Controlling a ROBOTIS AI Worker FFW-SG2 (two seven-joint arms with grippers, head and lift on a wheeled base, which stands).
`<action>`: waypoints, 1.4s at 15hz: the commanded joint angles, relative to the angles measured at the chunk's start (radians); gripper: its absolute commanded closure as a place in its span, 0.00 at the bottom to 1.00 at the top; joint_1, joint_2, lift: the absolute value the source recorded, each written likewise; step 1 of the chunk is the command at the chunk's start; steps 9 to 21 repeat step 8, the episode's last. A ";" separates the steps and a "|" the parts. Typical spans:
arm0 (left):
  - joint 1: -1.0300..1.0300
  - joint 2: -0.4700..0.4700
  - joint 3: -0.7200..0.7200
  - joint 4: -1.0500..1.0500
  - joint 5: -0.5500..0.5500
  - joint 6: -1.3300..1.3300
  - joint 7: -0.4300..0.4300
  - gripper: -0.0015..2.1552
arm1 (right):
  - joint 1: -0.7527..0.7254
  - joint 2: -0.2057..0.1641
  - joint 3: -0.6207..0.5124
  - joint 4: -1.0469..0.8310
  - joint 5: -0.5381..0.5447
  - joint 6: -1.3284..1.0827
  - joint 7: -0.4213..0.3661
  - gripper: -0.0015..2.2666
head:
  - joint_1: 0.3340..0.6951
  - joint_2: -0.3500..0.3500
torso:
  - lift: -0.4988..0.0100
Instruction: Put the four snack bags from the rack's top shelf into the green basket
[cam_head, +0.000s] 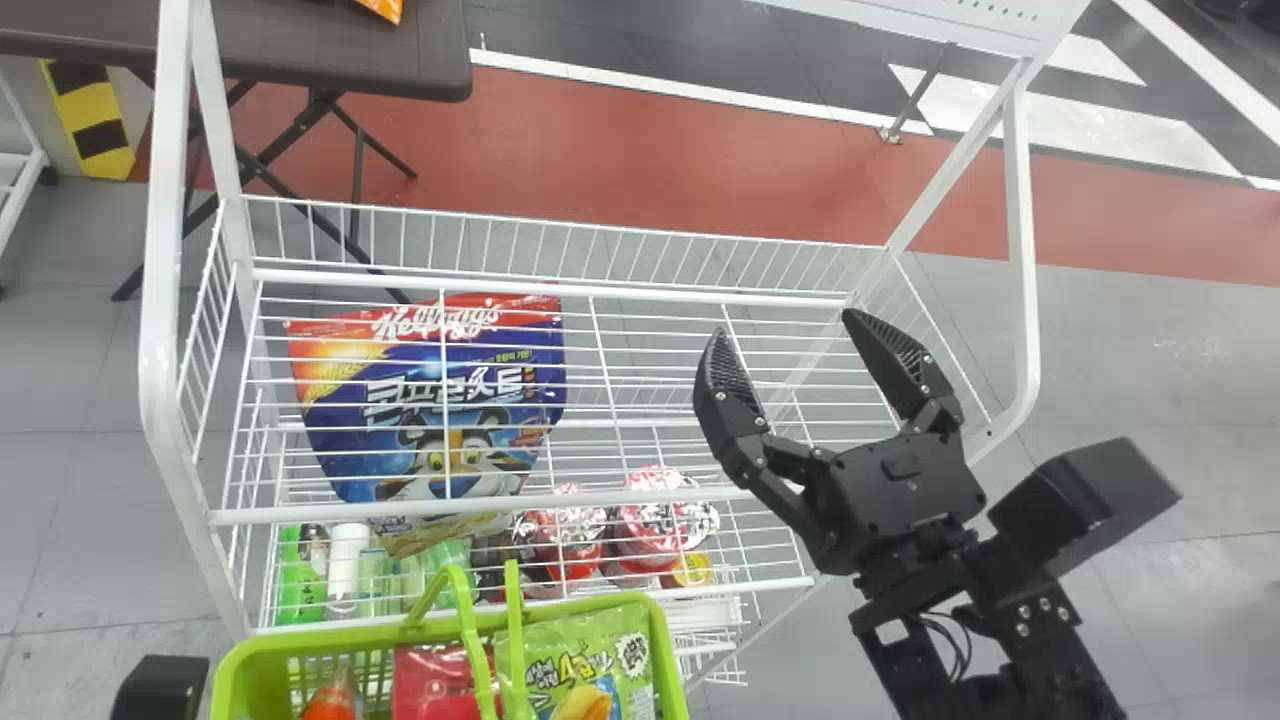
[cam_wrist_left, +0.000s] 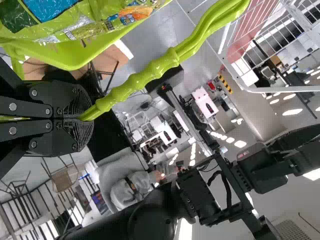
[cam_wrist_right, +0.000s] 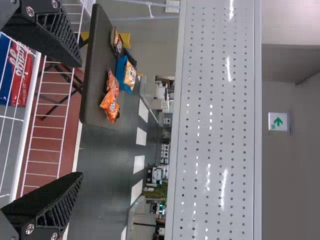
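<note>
Basket: here it is, the green basket (cam_head: 234, 672), at the rack's near edge, its green handle (cam_wrist_left: 150, 72) rising clear.
Left hand: the left hand (cam_wrist_left: 83, 118) has its fingers clamped on that handle, right beside the basket.
Right hand: up over the rack's right part goes the right hand (cam_head: 785, 328), fingers wide apart, nothing between them.
Snack bags: and look in the basket, a green snack bag (cam_head: 625, 655) sits at its right end, with a red pack (cam_head: 425, 680) showing inside the rim beside it.
Rack: white wire all the way, this rack (cam_head: 500, 508); a big blue-and-red bag (cam_head: 345, 425) lies beneath the top shelf's wires, cartoon tiger on its front.
Lower shelf: red packs (cam_head: 568, 545) down there, bottles (cam_head: 345, 560) to their left, all seen through the wires.
Desk: behind the rack stands a dark folding desk (cam_head: 330, 50), carrying orange bags (cam_wrist_right: 109, 102), a blue one (cam_wrist_right: 121, 72) and a dark one (cam_wrist_right: 117, 42).
</note>
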 joint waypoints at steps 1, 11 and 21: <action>0.002 0.000 0.002 -0.003 0.001 0.000 0.000 0.81 | 0.000 0.001 -0.001 -0.001 -0.007 0.004 0.000 0.01 | 1.00 0.00 | 0.98; 0.000 0.000 0.002 -0.002 0.001 0.000 0.000 0.81 | 0.000 0.001 -0.008 -0.009 -0.015 0.007 0.002 0.02 | 1.00 0.00 | 0.98; 0.000 0.000 0.002 -0.002 0.001 0.000 0.000 0.81 | 0.000 0.001 -0.008 -0.009 -0.015 0.007 0.002 0.02 | 1.00 0.00 | 0.98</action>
